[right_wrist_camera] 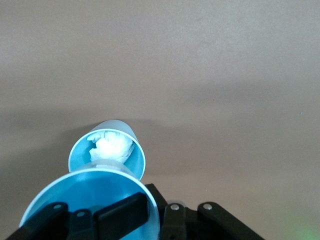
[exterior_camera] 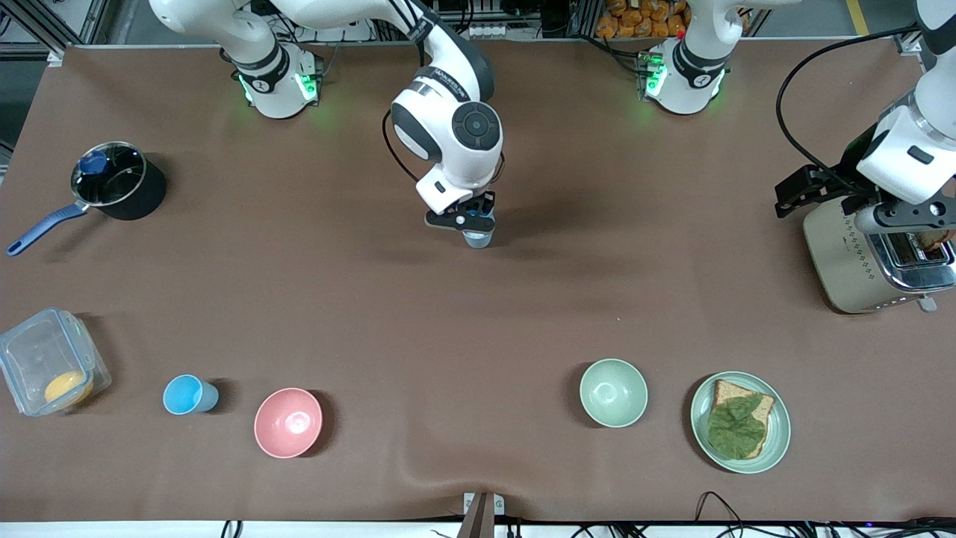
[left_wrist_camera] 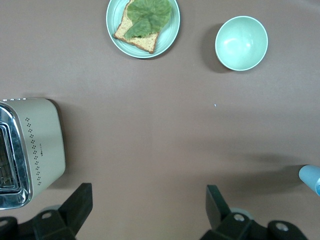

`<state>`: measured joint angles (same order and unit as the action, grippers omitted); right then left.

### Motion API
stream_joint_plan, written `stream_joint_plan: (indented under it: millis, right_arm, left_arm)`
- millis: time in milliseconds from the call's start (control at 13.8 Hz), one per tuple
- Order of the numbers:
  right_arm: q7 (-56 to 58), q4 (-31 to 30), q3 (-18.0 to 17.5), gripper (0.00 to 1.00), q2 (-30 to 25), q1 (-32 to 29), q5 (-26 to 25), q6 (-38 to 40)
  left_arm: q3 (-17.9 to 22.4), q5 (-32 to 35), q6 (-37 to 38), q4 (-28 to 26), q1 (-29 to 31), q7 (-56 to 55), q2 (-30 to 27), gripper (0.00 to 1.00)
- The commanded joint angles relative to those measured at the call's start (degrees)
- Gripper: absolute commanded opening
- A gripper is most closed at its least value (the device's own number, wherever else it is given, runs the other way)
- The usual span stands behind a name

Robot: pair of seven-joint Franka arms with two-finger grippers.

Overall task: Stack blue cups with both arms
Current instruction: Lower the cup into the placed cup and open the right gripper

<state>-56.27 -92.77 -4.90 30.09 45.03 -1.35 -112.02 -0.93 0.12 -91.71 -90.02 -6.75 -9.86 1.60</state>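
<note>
Pale blue cup gripped in right gripper fingers could tip the grey-blue cup below if misaligned; left gripper waits over the toaster, fingers wide

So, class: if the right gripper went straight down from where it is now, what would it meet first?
Probably the second blue cup standing just under the cup held by the right gripper; how closely they line up is unclear.

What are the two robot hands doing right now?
Left gripper: open, holding nothing, up by the toaster.
Right gripper: shut on a blue cup, over a second cup mid-table.
</note>
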Motion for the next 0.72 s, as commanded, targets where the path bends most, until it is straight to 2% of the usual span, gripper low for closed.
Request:
stream_joint_plan:
  millis: [0, 650]
  right_arm:
    - [-1.74, -0.22, -0.02, 0.0, 0.31, 0.14, -1.29, -0.48]
    - [-2.88, -0.13, 0.07, 0.0, 1.99, 0.15, -1.81, -2.06]
  left_arm:
    - [1.01, -1.26, -1.28, -3.14, -0.81, 1.59, -3.0, 1.0]
    - [0.58, -1.26, -1.46, -3.23, -0.46, 1.68, -3.19, 1.0]
